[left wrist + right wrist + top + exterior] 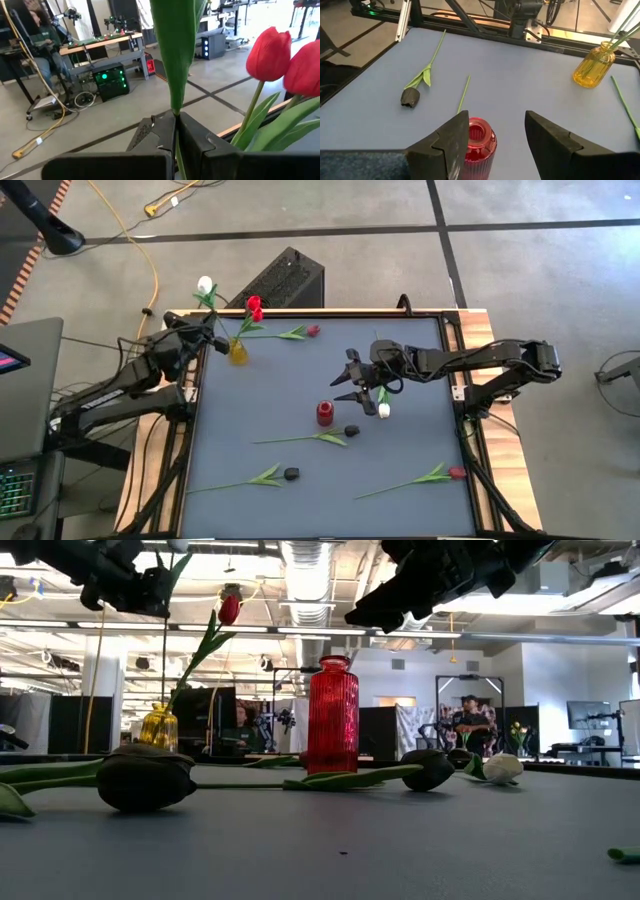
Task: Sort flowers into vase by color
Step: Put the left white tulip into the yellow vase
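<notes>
A yellow vase (238,352) at the table's far left holds two red tulips (254,306). My left gripper (208,338) is beside it, shut on a white tulip (205,284). A red vase (325,413) stands mid-table, and my right gripper (352,383) hangs open above it, its fingers clear of the vase mouth (477,131). Lying flat on the table are a red tulip (312,331), a white tulip (384,410), two black tulips (351,430) (291,473) and another red tulip (457,473). My left gripper pinches the white tulip's green stem (176,112) between its two fingers, where a broad leaf (175,45) rises from it. The fingers come in about level from the table's left, across the stem. The tulip stands near upright, head above, its stem (165,660) running down to the yellow vase's neck.
The yellow vase (160,727) and red vase (332,715) stand apart, with bare mat between them. Flowers lie across the near half of the table. A dark box (285,280) sits beyond the far edge. People sit in the room behind.
</notes>
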### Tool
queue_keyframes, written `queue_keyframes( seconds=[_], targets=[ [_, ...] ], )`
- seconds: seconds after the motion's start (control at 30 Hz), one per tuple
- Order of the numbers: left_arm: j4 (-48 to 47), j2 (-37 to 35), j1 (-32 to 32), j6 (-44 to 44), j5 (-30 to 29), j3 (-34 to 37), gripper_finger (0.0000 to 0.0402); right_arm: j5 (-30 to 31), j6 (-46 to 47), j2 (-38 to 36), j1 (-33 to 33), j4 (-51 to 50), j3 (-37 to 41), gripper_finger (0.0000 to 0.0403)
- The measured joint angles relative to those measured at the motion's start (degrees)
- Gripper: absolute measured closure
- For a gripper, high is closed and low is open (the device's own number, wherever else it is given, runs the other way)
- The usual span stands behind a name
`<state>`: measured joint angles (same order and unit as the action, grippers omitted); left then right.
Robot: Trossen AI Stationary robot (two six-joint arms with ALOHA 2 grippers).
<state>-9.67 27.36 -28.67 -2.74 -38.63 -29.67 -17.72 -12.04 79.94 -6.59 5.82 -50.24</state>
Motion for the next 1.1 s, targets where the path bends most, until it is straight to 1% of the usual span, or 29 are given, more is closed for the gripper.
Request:
queue_keyframes(
  seconds=[0.27, 0.63, 0.77, 0.93, 1.0, 1.1],
  targets=[
    [0.0, 4.8, -1.6, 0.5, 0.0, 0.0, 0.0401, 0.0, 0.0, 0.0, 0.0, -0.3, 0.0, 0.0184],
    [-0.6, 9.3, -1.7, 3.2, -0.1, 0.0, 0.0401, 0.0, 0.0, 0.0, 0.0, -0.3, 0.0, 0.0184],
    [-1.0, 10.3, -1.7, 4.5, -0.2, 0.0, 0.0401, 0.0, 0.0, 0.0, 0.0, -0.3, 0.0, 0.0184],
    [-3.0, 10.1, -1.8, 7.1, -2.1, 0.0, 0.0401, 0.0, 0.0, 0.0, 0.0, -0.3, 0.0, 0.0184],
    [-3.7, 10.1, -1.8, 8.9, -3.6, 0.0, 0.0398, 0.0, 0.0, 0.0, 0.0, -0.3, 0.0, 0.0184],
    [-5.0, 10.1, -1.8, 11.1, -4.1, 0.0, 0.0389, 0.0, 0.0, 0.0, 0.0, -0.3, 0.0, 0.0184]
  ],
)
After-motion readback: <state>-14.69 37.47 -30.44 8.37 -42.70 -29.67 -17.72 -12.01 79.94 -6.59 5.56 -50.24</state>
